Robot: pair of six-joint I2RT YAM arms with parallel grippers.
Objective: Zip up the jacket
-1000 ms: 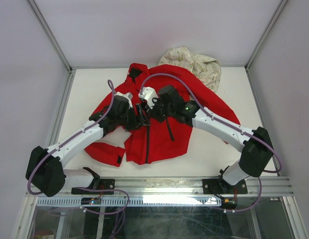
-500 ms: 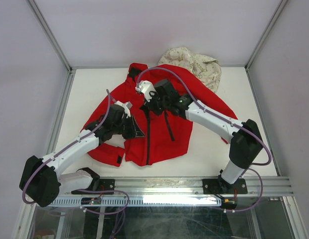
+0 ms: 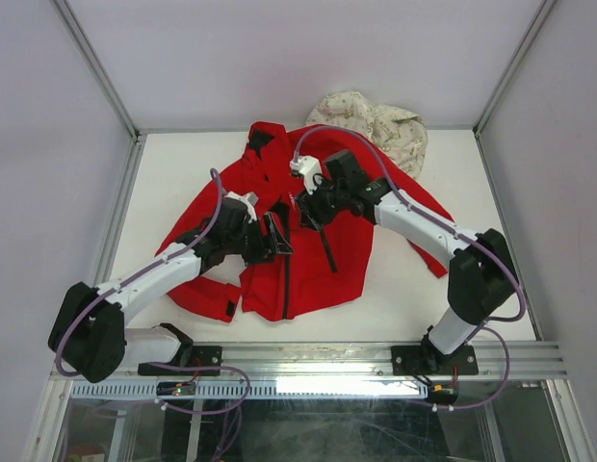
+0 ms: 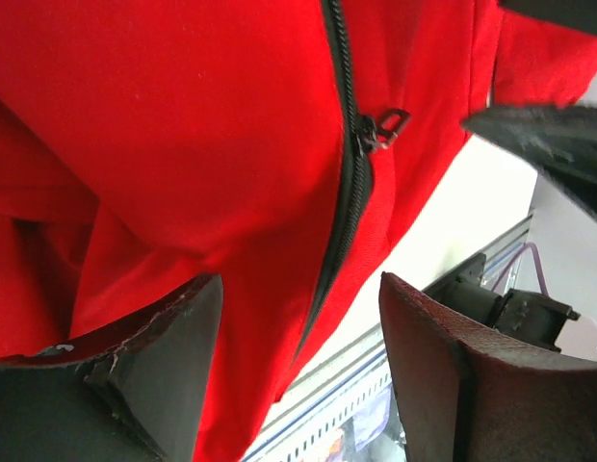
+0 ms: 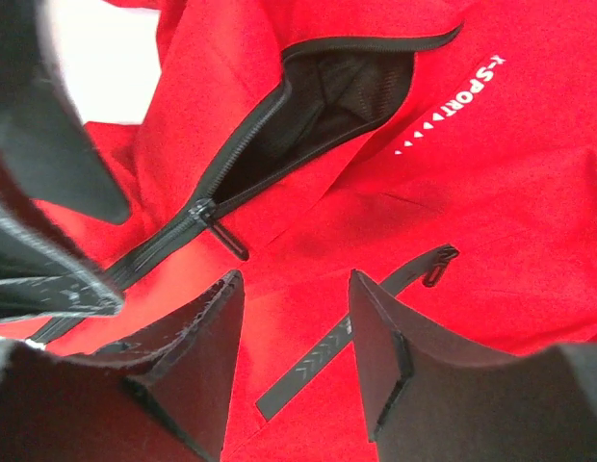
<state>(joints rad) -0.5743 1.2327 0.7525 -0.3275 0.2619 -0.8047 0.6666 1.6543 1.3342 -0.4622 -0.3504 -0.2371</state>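
The red jacket (image 3: 318, 260) lies front up on the white table (image 3: 183, 173). Its dark main zipper (image 3: 285, 274) is closed from the hem up to the slider (image 5: 203, 213). Above the slider the collar gapes and shows dark lining (image 5: 327, 106). My left gripper (image 3: 277, 234) hovers open over the zipper (image 4: 349, 192), nothing between its fingers (image 4: 164, 356). My right gripper (image 3: 308, 204) stands open just above the chest, right of the slider, over a chest pocket zipper (image 5: 376, 308) and below the white lettering (image 5: 453, 106). Nothing is between its jaws.
A cream floral garment (image 3: 376, 120) lies bunched at the back of the table, touching the jacket's far shoulder. The jacket's sleeves spread to the left (image 3: 207, 294) and right (image 3: 424, 212). Metal frame posts and a rail (image 3: 376, 356) border the table.
Both grippers met at the zipper a second ago. The right one has since opened and moved down and to the right; the left one pulled back, then returned, and stands open.
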